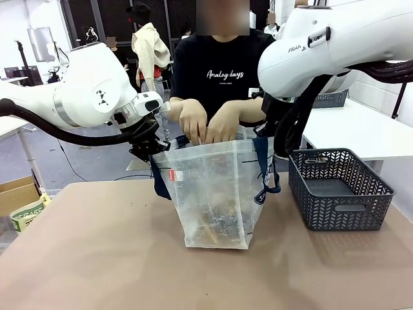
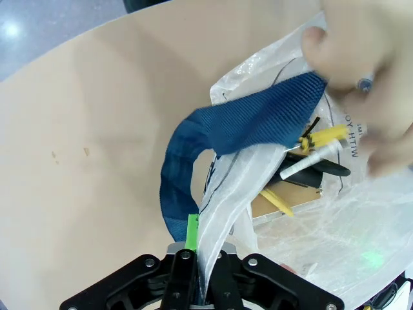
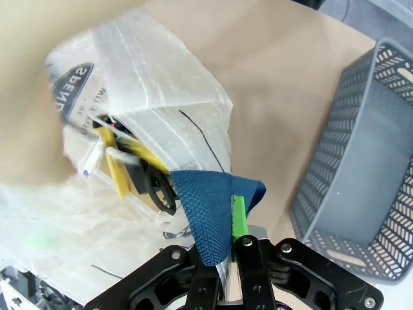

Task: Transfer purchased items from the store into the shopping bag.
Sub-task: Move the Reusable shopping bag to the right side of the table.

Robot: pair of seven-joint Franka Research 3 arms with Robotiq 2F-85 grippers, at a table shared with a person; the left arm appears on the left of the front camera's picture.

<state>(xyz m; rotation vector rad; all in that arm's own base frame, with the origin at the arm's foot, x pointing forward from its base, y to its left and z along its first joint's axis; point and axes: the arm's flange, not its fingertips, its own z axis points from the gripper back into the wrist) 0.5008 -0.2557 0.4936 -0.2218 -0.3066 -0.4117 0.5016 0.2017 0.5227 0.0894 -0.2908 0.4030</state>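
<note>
The bag (image 1: 216,194) stands upright in the middle of the surface (image 1: 97,258), mouth up and stretched open. Several items (image 1: 216,226) lie heaped at its bottom. The left wrist view shows them from above (image 2: 310,161): a yellow-and-black piece, something white, and a brownish flat one under them.

Both of the person's hands (image 1: 206,121) are at the mouth from the far edge, fingers down inside the rim. Whether they carry another item cannot be told.

The left end effector (image 1: 150,147) is pressed together on the thin plastic of the bag's rim, with the film running down between its fingers (image 2: 191,232) and a blue handle (image 2: 258,123) looping just beside it. The right end effector (image 3: 229,242) pinches the other blue handle (image 3: 206,206) at the opposite side of the mouth.

The basket (image 1: 322,206) sits near the right edge, apart from the bag, and what shows of its inside looks bare.

My reading is that the loading step is in hand: the arms act as a bag stand while the person drops goods in. Next, both pinches should hold firm and level so the mouth does not sag or close over the hands. If the basket is indeed emptied, the following move would be to let go of the rim and handle without tipping the bag.
</note>
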